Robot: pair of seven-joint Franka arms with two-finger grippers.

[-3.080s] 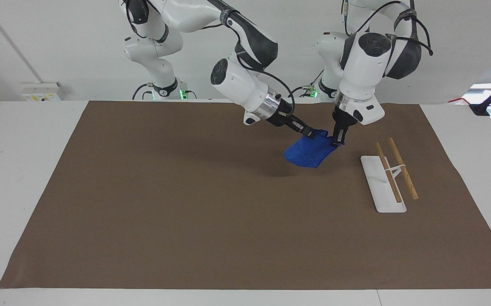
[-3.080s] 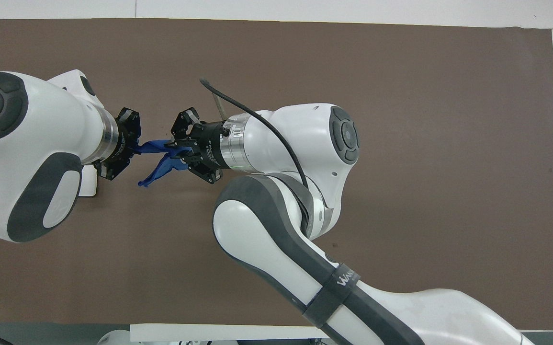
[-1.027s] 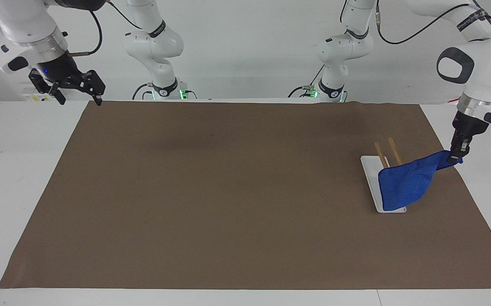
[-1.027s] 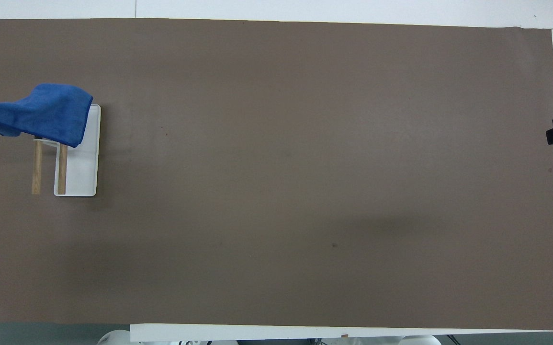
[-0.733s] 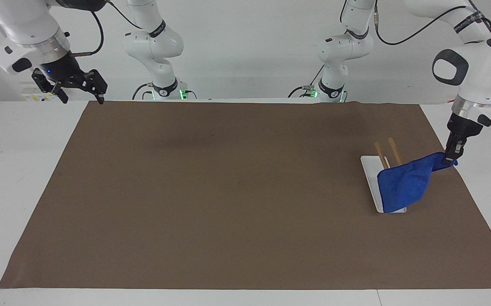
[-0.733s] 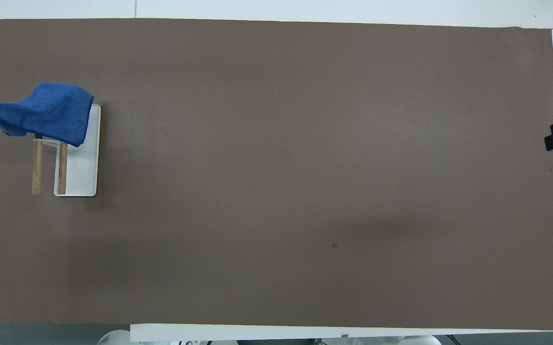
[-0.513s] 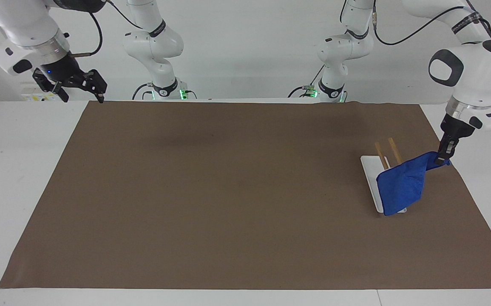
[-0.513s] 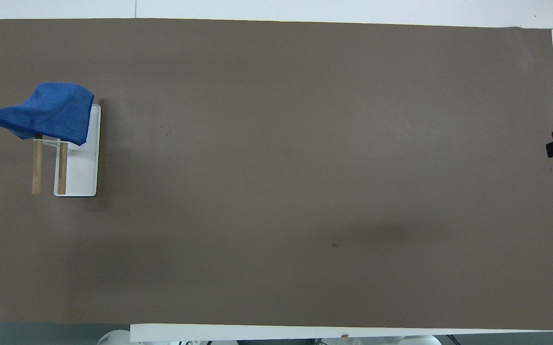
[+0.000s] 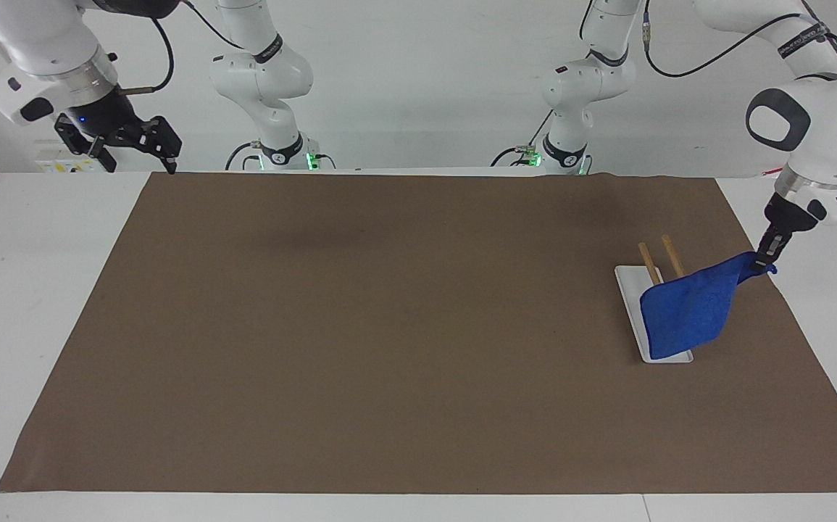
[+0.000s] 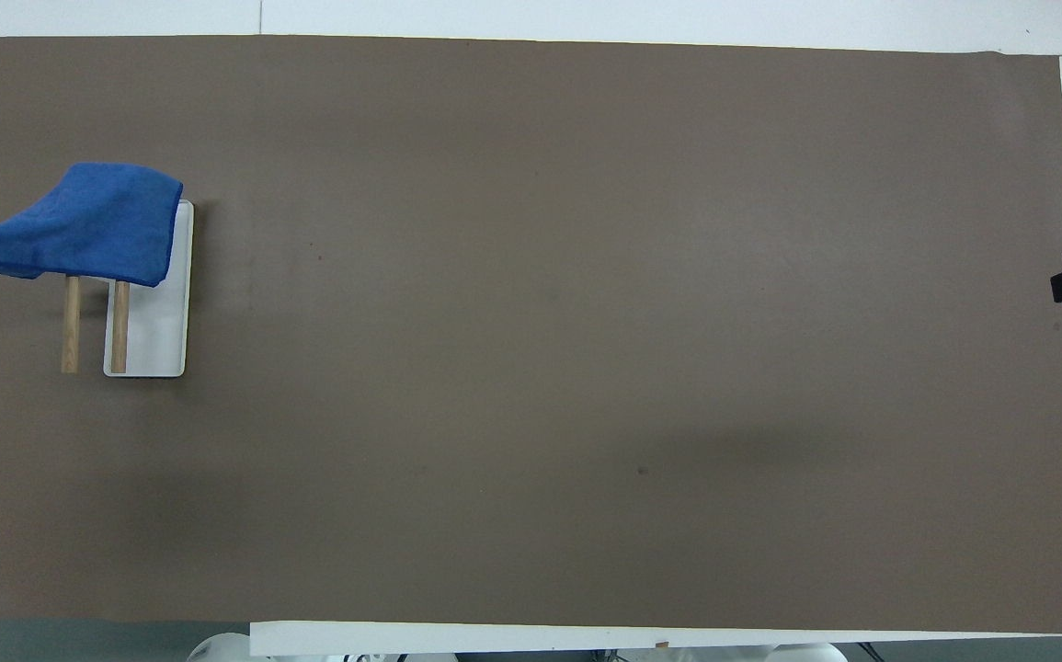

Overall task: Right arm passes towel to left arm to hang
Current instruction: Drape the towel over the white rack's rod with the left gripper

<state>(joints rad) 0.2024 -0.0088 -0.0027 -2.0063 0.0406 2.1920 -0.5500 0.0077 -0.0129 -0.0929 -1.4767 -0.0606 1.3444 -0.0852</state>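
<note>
We judge the job nearly finished: the towel [image 9: 688,314] is in the left arm's keeping, so the handover itself looks done, and what is left is the hanging proper. The left gripper [image 9: 764,262] pinches one corner of the blue cloth, closed on it, up in the air over the edge of the brown mat [image 9: 389,348] at the left arm's end of the table. From that corner the towel runs down and across the two wooden rails of the rack [image 9: 656,270], draping over the part of them farther from the robots, and its loose end hangs over the rack's white base [image 10: 163,340]. In the overhead view the cloth covers the rails' upper ends and a strip of the base, while the nearer stretch of both rails stays bare. So the towel already lies on the rails but is not yet let go; we think the remaining steps are to settle it evenly, release the corner and pull the arm clear without dragging the cloth off. The right gripper [image 9: 135,145] waits with its fingers spread and nothing in them, high up by the middle of the mat's edge at the right arm's end.
</note>
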